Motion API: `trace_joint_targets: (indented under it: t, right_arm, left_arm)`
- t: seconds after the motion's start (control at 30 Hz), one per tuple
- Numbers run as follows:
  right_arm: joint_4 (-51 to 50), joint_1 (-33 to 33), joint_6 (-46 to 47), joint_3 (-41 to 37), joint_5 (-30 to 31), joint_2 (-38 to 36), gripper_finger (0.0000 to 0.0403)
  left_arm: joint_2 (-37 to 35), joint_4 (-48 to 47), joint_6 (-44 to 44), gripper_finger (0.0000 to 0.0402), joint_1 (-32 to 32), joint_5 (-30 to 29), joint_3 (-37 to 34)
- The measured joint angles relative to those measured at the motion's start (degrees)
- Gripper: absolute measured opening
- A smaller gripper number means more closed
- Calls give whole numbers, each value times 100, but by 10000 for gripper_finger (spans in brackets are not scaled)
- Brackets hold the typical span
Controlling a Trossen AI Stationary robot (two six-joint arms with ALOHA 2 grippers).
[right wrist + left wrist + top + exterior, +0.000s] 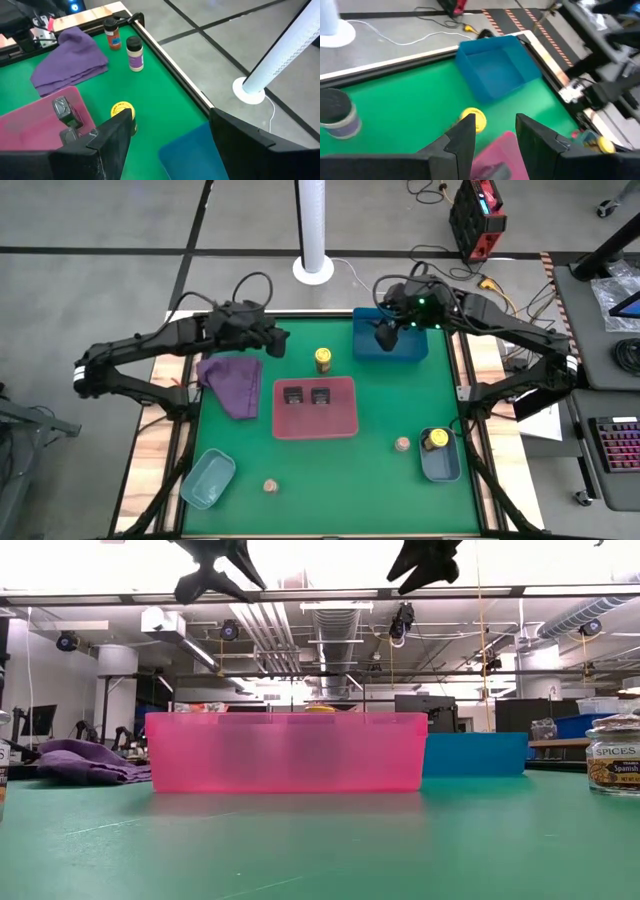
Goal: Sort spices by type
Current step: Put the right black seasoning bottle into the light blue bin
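1. Nearest the low camera: clear round spice jar with a printed label (612, 762), standing on the green table (240, 480) at the 3 o'clock edge of that view.
2. Red shallow plastic tray (315, 407) at table centre holds two black square tins (306, 395), side by side.
3. Yellow-capped jar (323, 359) stands upright just off the red tray's 12 o'clock rim. A second yellow-capped jar (436, 439) sits in the grey-blue tray (441, 461) at 4 o'clock.
4. Two pale tan round-topped jars loose on the table: one (401, 444) just beside the grey-blue tray, one (270, 485) at 6 o'clock.
5. Handling, as judged: jars look small, rigid and light; smooth round walls may slip or tip. Best taken across the body below the cap, jaws level. Tins offer flat sides.
6. Right gripper (385, 337) hovers over the blue deep plastic tray (412, 348) at 1 o'clock; fingers stand apart, nothing between them, touching nothing.
7. Left gripper (277, 340) hangs above the table at 11 o'clock, beside a purple folded cloth (234, 380); fingers nearly together with a narrow gap, empty.
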Motion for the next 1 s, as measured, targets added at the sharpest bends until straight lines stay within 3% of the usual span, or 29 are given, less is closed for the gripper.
trace_joint_targets:
  t: [0.33,0.53,0.63,0.8,1.0]
  right_arm:
    - [11,-62,350,0,4,71,270]
    - [56,-76,976,0,15,64,279]
    - [55,-76,1223,0,13,64,283]
    - [53,-76,1554,0,13,64,290]
    - [54,-75,1913,0,36,80,298]
  left_arm:
    - [225,-233,796,125,1122,1390,94]
    - [812,-1437,2438,125,1805,1509,926]
    - [1189,-2102,3468,125,2201,2026,1307]
    - [1696,-2522,5040,125,2773,3071,1372]
    - [1976,-2656,6394,125,3166,3209,1314]
